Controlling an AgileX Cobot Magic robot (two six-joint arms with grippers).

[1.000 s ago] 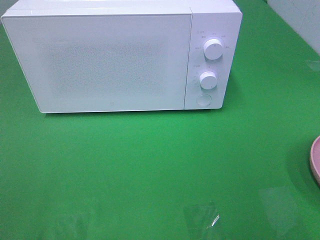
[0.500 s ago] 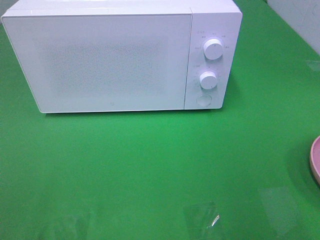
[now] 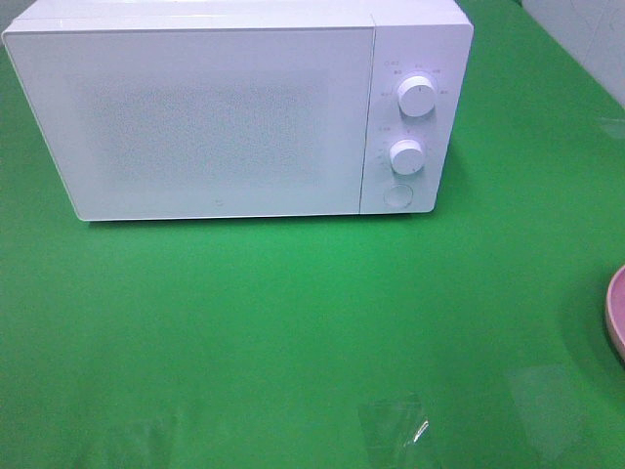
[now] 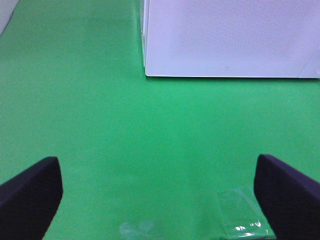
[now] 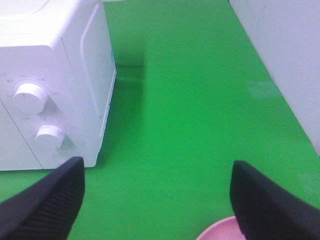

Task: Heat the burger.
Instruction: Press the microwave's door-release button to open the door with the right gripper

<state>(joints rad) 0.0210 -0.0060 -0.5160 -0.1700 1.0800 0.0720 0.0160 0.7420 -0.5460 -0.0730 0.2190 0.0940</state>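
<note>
The burger is out of view in every frame. A white microwave (image 3: 215, 117) stands at the back of the green table with its door shut; its two knobs (image 3: 417, 96) and round button (image 3: 396, 195) are on the right panel. My left gripper (image 4: 159, 200) is open above bare green mat, in front of the microwave's door (image 4: 230, 35). My right gripper (image 5: 159, 207) is open too, with nothing between its fingers, just right of the microwave's control panel (image 5: 30, 100). Neither gripper shows in the exterior view.
A pink plate rim (image 3: 617, 318) pokes in at the table's right edge and shows below the right gripper (image 5: 222, 231). A white wall (image 5: 290, 50) borders the table on the right. Clear tape patches (image 3: 395, 425) lie on the mat near the front.
</note>
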